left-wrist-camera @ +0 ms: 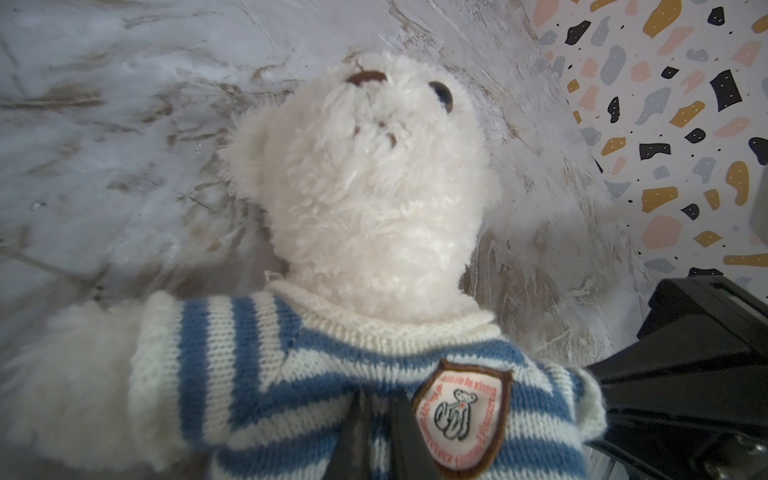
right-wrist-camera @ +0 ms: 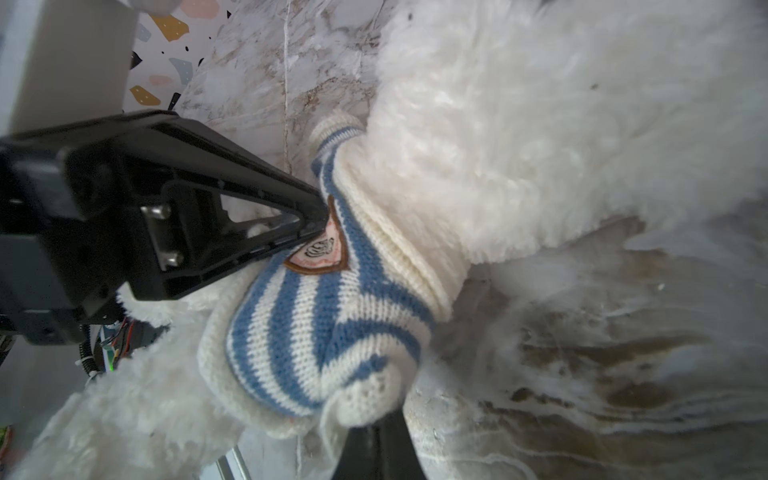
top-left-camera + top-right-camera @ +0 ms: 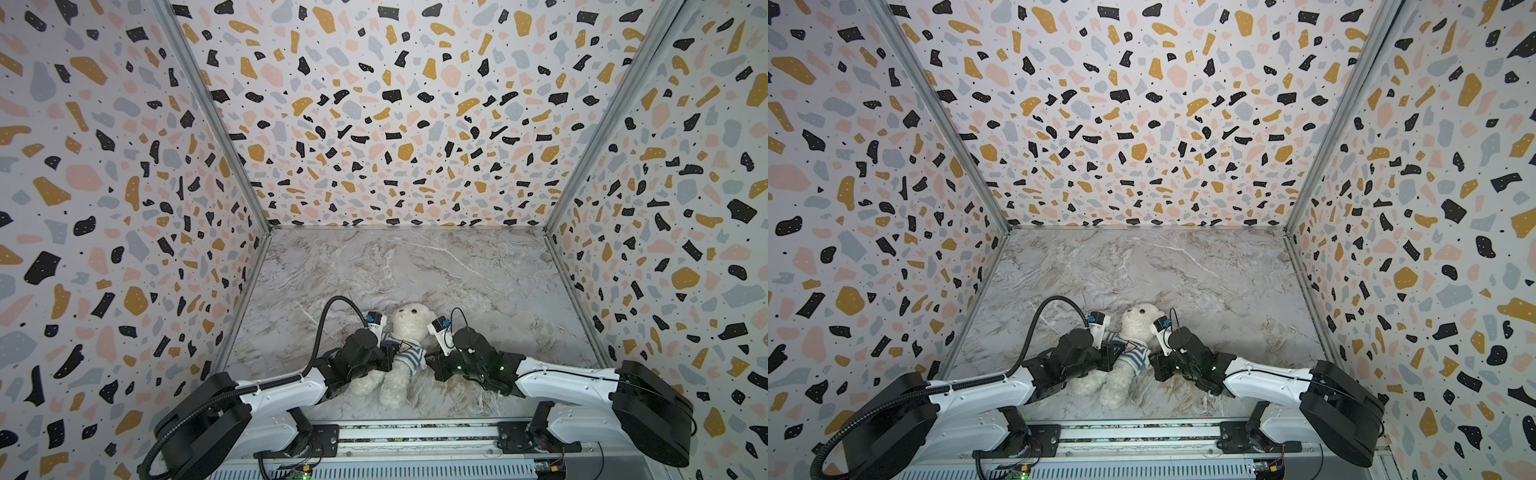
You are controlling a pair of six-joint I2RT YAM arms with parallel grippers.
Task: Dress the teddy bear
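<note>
Left end effector [image 1: 376,401] pinches narrow on the striped sweater [image 1: 266,365] beside its badge [image 1: 461,415]. The right end effector [image 2: 374,436] is closed on the sleeve cuff [image 2: 365,395] at the bear's 3 o'clock. The teddy bear [image 3: 409,328] lies face-up at the desk's [image 3: 415,266] 6 o'clock edge. The step in hand looks like the last sleeve. Next, draw the cuff over the hidden arm.

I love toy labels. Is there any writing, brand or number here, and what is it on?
Badge on the striped shirt of the teddy bear: red lettering round a small bear drawing, too blurred to read.
No other writing can be made out.
</note>
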